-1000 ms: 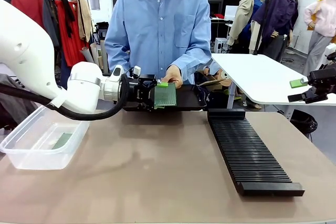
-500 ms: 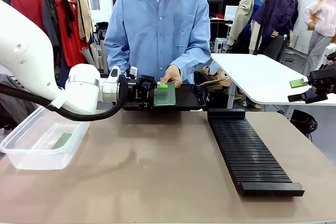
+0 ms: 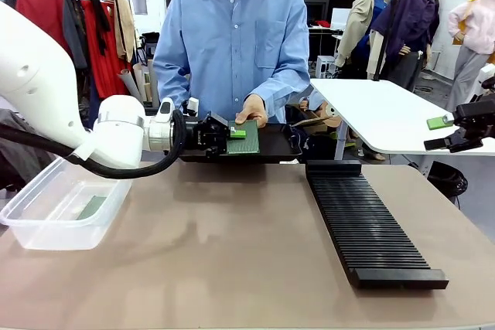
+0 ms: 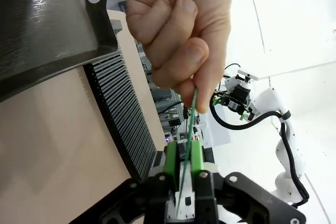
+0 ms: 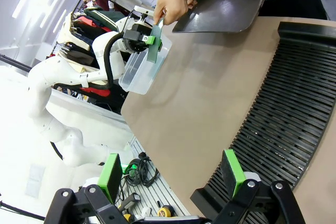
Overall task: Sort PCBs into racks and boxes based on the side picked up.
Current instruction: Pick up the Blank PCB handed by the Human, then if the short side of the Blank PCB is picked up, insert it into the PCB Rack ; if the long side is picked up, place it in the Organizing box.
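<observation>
A person's hand (image 3: 252, 110) holds a dark green PCB (image 3: 249, 141) by its top edge at the table's far side. My left gripper (image 3: 234, 134) is level with it. In the left wrist view the PCB (image 4: 190, 119) hangs edge-on from the hand (image 4: 178, 30) between my left gripper's (image 4: 184, 157) green pads (image 4: 170, 160), with a slim gap on each side. The long black rack (image 3: 370, 226) lies on the right. The clear box (image 3: 46, 218) at left holds one PCB (image 3: 91, 207). My right gripper (image 3: 451, 124) hovers at the far right, open with nothing in it (image 5: 172, 174).
A flat black tray (image 3: 274, 148) sits at the far edge in front of the person. A white side table (image 3: 379, 117) stands behind the rack. From the right wrist view the rack (image 5: 294, 114) lies below and the box (image 5: 140, 72) is far off.
The PCB still faces the camera and sits about as before in the hand. My left wrist has drawn slightly left. The right arm is still.
</observation>
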Robot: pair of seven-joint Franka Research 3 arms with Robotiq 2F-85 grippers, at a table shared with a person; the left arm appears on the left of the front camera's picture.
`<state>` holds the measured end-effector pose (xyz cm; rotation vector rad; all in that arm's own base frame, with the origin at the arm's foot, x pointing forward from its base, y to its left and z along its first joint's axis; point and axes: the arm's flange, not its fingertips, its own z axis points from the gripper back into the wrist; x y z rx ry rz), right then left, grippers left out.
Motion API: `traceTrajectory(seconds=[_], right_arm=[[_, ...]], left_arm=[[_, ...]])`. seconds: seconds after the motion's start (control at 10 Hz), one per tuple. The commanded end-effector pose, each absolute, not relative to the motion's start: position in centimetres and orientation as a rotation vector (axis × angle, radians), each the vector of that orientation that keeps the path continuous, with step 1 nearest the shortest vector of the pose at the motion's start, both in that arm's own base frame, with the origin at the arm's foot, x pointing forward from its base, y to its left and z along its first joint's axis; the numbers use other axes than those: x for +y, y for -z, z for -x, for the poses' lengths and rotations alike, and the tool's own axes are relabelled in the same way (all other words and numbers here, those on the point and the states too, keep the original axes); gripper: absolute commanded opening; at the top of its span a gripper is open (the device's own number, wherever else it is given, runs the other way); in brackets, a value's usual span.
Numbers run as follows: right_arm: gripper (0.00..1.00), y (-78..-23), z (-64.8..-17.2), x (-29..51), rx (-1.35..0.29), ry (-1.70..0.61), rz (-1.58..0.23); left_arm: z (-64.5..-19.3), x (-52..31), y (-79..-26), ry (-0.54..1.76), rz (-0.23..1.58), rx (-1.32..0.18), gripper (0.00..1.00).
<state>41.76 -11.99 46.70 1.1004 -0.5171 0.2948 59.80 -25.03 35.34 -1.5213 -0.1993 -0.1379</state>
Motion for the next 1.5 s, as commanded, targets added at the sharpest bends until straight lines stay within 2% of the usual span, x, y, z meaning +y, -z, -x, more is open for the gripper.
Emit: traceTrajectory(seconds=[0.0,0.3,0.4,0.5,1.4], right_arm=[[1.0,-46.92,-41.72,-11.85,-0.517,-0.292,-1.105],[1.0,-46.92,-41.72,-11.85,-0.517,-0.292,-1.105],[1.0,-46.92,-41.72,-11.85,-0.517,-0.292,-1.105],[1.0,-46.92,-41.72,-11.85,-0.517,-0.292,-1.105],[1.0,-46.92,-41.72,-11.85,-0.517,-0.292,-1.105]], left_arm=[[-58.9,-24.61,-35.31,0.142,1.55,-0.241,0.0],[-58.97,-24.65,-35.29,0.157,1.562,-0.21,0.0],[-59.05,-24.78,-35.26,0.173,1.543,-0.125,0.0],[-59.61,-25.0,-35.44,0.142,1.536,-0.204,0.0],[-59.61,-25.0,-35.44,0.142,1.536,-0.204,0.0]])
